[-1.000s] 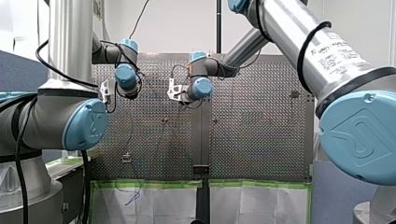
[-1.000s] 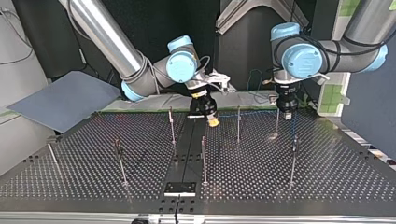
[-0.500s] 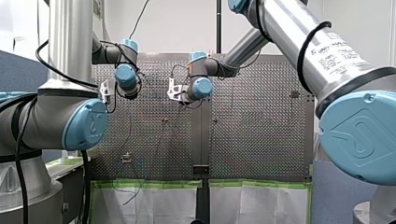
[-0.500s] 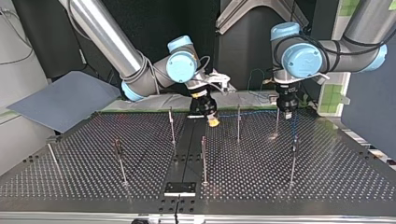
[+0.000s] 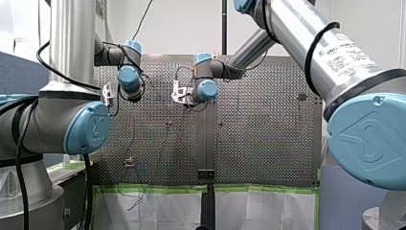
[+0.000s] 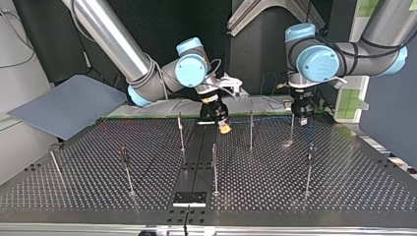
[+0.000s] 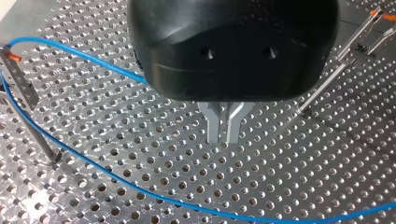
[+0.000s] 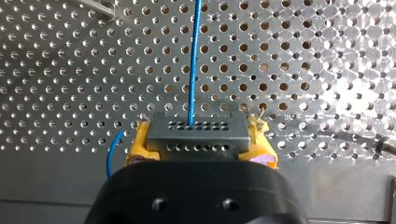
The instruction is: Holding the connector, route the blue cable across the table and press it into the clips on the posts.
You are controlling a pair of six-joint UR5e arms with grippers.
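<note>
At the perforated metal table's (image 6: 344,196) far edge, top view, my right gripper (image 8: 200,148) clamps the grey block connector (image 8: 196,132) — blue cable (image 8: 193,60) leading ahead; my left gripper (image 7: 222,136) is pinched empty. Seven thin posts (image 6: 215,167) stand well apart.

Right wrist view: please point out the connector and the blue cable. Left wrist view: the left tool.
connector (image 8: 196,136): right wrist view, middle of grey face.
blue cable (image 8: 194,60): right wrist view, straight run ahead of connector.
left tool (image 7: 222,139): left wrist view, midway between fingertips.
</note>
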